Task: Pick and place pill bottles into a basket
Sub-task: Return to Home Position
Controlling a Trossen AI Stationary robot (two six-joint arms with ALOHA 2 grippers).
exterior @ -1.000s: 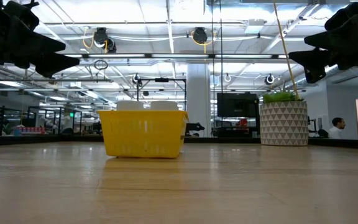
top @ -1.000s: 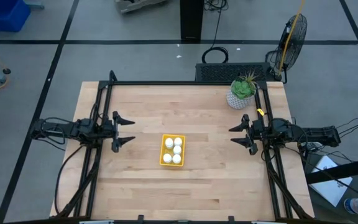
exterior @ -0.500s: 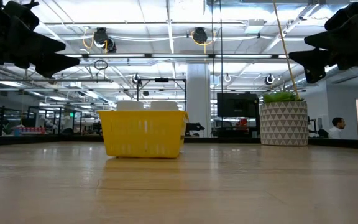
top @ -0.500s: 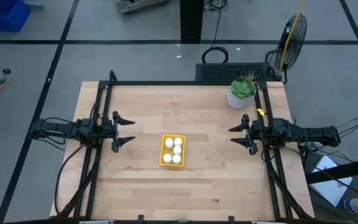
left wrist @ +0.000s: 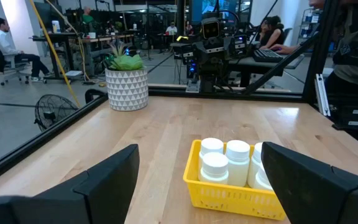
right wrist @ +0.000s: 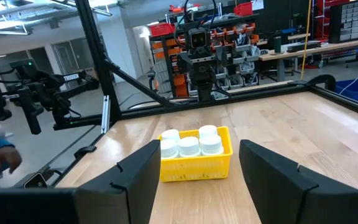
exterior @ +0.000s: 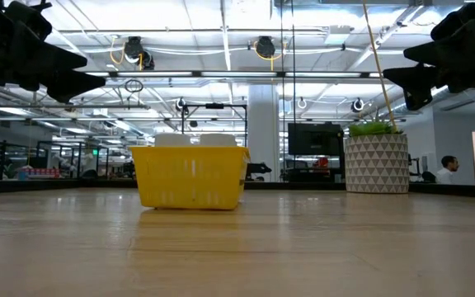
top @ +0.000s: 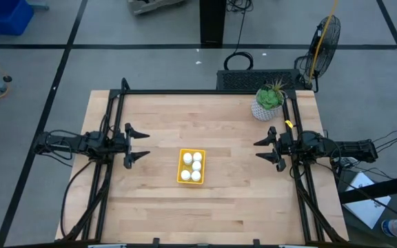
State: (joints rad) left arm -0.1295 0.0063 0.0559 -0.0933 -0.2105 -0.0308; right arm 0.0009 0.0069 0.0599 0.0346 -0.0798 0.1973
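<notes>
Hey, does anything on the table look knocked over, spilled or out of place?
Nothing stands out. All five bottles stand upright in the basket in the middle of the table; the plant pot is upright at its far right corner; the left gripper and right gripper hang open and empty at the sides.

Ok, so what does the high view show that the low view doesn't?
Only the high view: all five pill bottles inside the yellow basket, both arms in full, the left gripper and right gripper open at the table's sides, and a fan on the floor. Only the low view: the room behind the table, with a person at the far right, and the basket's side wall, just two caps above it. Both: basket, bottles, potted plant.
</notes>
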